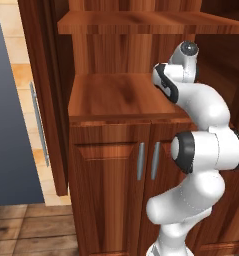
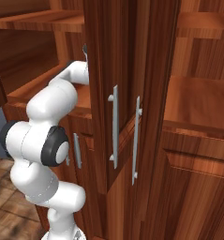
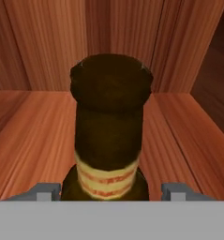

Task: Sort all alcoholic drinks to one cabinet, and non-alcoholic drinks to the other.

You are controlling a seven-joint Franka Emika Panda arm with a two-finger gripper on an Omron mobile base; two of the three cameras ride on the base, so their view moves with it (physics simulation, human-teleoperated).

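In the hand view, the left finger [image 3: 47, 191] stands clear of the amber bottle [image 3: 108, 126], with a strip of shelf showing between them. The bottle stands upright on the cabinet shelf [image 3: 33, 136], near the wooden back wall and well inside, its dark rounded top toward the camera and a cream band with red stripes around its neck. The right finger [image 3: 176, 191] is likewise apart from the glass, so the fingers [image 3: 111, 192] are spread wide on either side of the neck and hold nothing. From the left base view the white arm [image 1: 206, 145] reaches into the reddish-brown cabinet [image 1: 111, 95], above lower doors with silver bar handles [image 1: 140, 161]
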